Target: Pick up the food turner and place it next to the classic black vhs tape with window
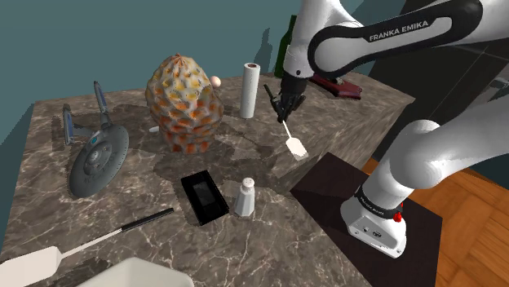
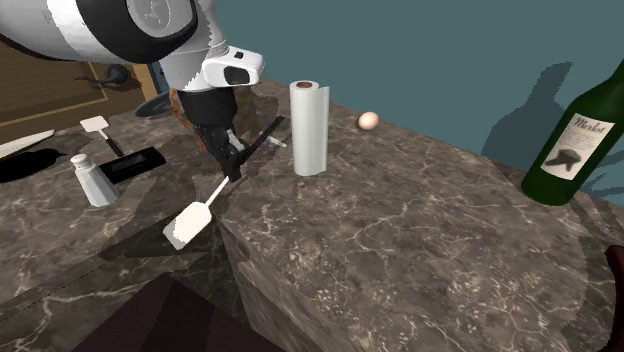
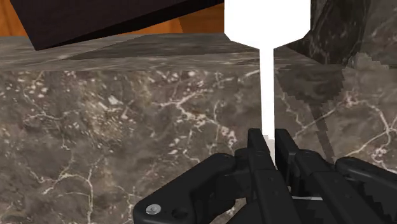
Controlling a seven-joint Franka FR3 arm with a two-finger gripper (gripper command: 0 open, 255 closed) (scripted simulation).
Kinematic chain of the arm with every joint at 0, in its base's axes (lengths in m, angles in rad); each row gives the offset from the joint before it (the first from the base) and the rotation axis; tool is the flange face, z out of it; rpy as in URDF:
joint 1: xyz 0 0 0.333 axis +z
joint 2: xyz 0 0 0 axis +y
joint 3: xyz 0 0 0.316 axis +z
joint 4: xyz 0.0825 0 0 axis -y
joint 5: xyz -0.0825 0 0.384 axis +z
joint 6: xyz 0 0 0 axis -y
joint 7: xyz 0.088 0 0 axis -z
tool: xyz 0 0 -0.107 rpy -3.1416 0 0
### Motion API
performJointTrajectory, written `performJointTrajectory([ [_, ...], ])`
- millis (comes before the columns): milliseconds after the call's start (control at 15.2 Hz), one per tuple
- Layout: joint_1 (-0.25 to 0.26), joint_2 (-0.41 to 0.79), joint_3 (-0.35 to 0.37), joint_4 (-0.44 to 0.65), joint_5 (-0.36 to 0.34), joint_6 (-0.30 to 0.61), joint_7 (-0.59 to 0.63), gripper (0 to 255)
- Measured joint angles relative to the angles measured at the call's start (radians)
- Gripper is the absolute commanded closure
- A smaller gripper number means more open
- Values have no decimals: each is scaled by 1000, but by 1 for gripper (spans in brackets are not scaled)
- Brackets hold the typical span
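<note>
Wine bottle: we see a dark green wine bottle (image 2: 578, 120) with a pale label standing upright on the marble counter (image 2: 420, 250). We cannot tell what is inside it.
Shaker: a white shaker (image 1: 246, 198) stands upright just beside the VHS tape (image 1: 204, 196). Its contents are hidden from us.
White container: a white container (image 1: 139, 274) shows its rim at the shoulder view's lower edge, and we cannot see into it.
Food turner, look: the food turner (image 2: 190, 222) has a flat white blade and a thin white shaft. A dark handle end sticks out past the gripper (image 2: 233, 168).
Food turner, place: it slants blade-down from the gripper, near the counter edge that faces the stand (image 1: 322, 183). In the wrist view its shadow falls apart from it on the marble, so we read it as off the surface. It is well apart from the VHS tape, with the shaker between them in the shoulder view.
Jaws: we see them clamped on the turner's shaft, one finger on either side.
VHS tape: black and lying flat, with a window in its top face.
Second turner: a second turner (image 1: 98, 240) with a white blade and a black handle lies at the shoulder view's lower left.
Also on the counter: an upright paper towel roll (image 1: 250, 90), an egg (image 2: 369, 121), a grey starship model (image 1: 98, 155) and an orange-patterned egg-shaped object (image 1: 183, 102).
</note>
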Motion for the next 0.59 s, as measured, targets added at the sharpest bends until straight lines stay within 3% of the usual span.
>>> performJointTrajectory([
  [594,132,-75,179,-26,114,-42,221,255],
])
